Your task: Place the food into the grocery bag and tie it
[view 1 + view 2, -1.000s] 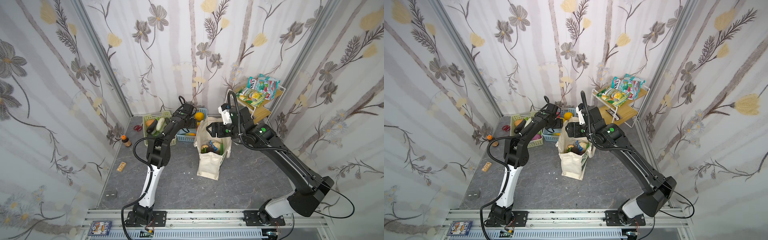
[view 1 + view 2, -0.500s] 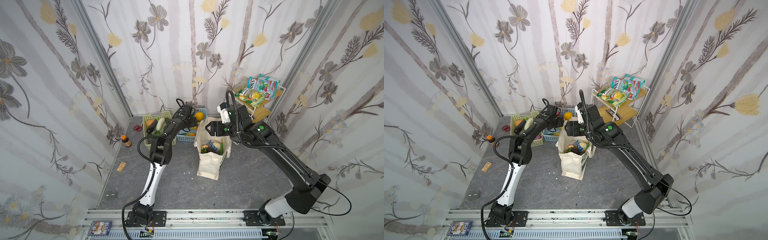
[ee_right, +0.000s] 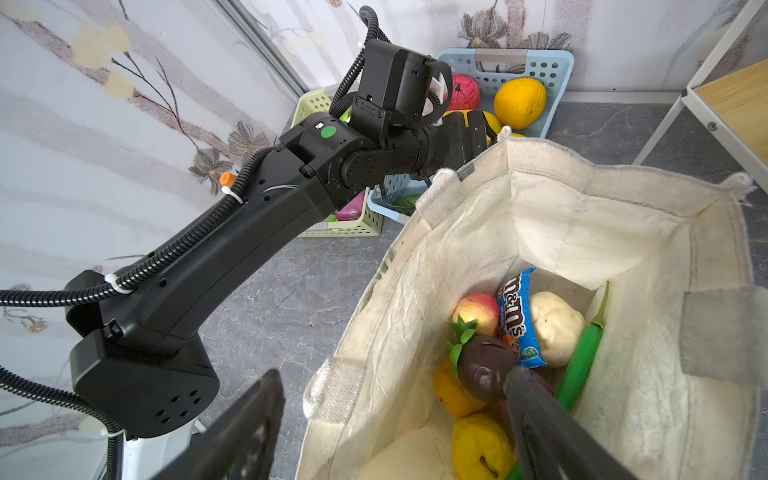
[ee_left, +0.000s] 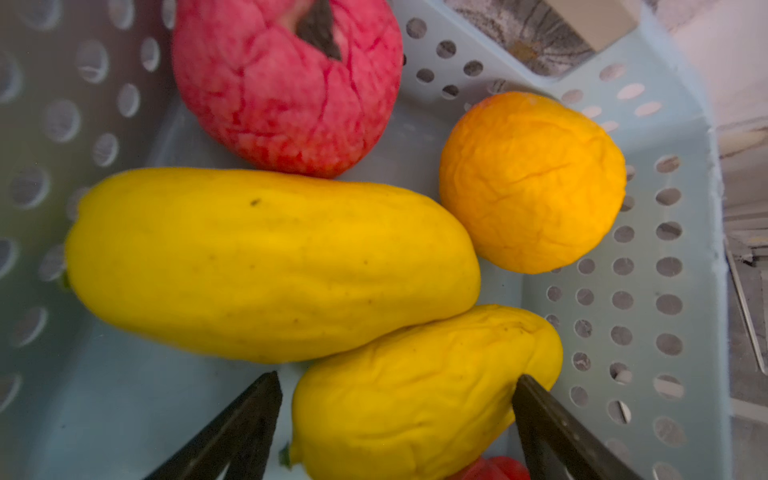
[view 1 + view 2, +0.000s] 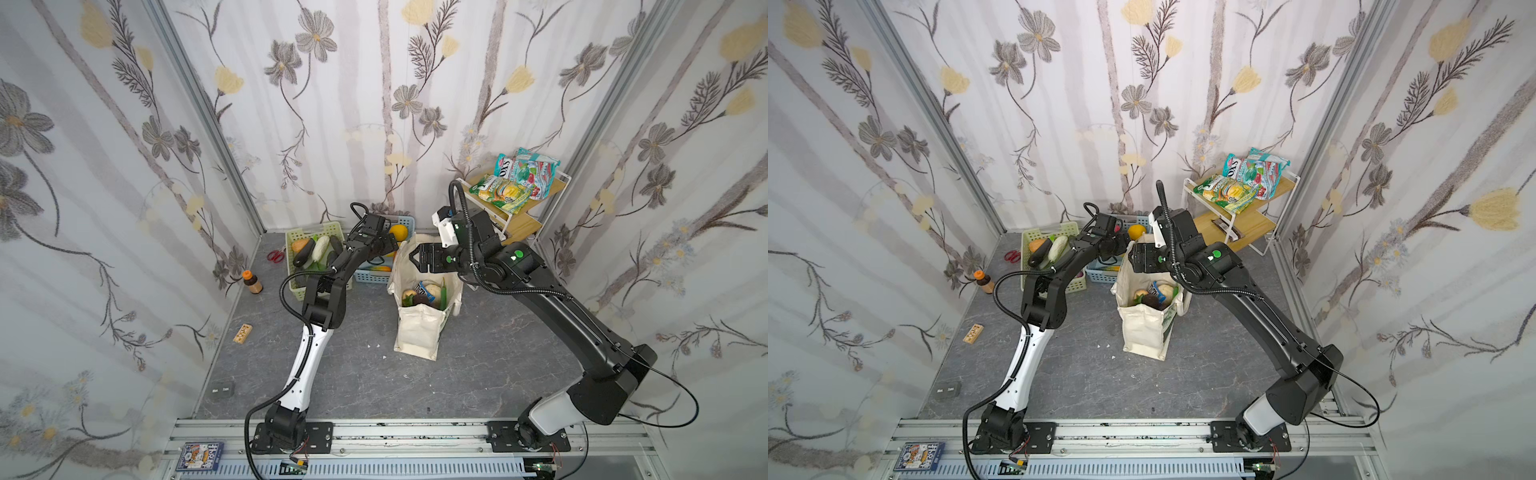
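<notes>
Behind left tool (image 5: 387, 246), blue basket (image 5: 370, 275) mostly hidden

Bright, even white light fills both top views, leaving only faint soft shadows on the grey floor (image 5: 498, 361) under the arms; the wide lens bows the corner posts (image 5: 199, 108) near the frame edges. Just ahead of the left gripper (image 4: 397, 380) the orange fruit (image 4: 532, 183) shows crisp wrinkles, and the red fruit (image 4: 286, 83) farther off shows clear cracks — only some of the blue basket's (image 4: 645, 320) holes go soft. The right gripper's (image 3: 395, 374) fingers (image 3: 552, 428) are dark blurs; the blue candy packet (image 3: 519, 320) beyond them reads sharp.
</notes>
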`<move>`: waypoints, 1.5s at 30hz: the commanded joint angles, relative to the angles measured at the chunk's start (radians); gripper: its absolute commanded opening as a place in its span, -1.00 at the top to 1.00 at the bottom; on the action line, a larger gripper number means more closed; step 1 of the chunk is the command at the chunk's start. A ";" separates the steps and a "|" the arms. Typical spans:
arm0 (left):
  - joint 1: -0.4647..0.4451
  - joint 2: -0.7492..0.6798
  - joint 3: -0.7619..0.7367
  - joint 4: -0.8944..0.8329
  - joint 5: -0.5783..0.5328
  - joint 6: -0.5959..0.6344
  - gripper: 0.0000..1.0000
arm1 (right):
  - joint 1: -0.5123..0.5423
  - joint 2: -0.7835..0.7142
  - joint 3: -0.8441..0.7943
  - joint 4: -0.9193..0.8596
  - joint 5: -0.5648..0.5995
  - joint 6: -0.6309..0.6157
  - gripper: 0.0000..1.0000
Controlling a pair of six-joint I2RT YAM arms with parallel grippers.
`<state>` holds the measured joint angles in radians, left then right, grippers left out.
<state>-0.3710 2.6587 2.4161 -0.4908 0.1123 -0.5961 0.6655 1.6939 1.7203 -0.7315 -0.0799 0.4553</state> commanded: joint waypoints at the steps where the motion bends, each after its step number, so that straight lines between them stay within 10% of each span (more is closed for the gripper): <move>1: 0.004 0.017 0.010 0.057 -0.039 -0.068 -0.79 | 0.002 0.003 0.007 -0.001 -0.011 0.002 -0.68; 22: 0.004 -0.156 -0.206 0.075 0.258 0.133 -0.73 | 0.003 0.004 0.008 0.001 -0.015 -0.001 -0.68; 31: -0.006 -0.076 0.014 -0.146 0.003 0.398 -0.75 | 0.002 0.009 0.018 -0.001 -0.027 -0.006 -0.68; 45: -0.008 0.040 0.144 -0.170 0.117 0.535 -0.78 | 0.004 0.030 0.070 -0.065 -0.018 -0.001 -0.68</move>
<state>-0.3748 2.6846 2.5526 -0.6456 0.1761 -0.1001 0.6678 1.7134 1.7779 -0.7841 -0.0986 0.4549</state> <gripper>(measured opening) 0.888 0.838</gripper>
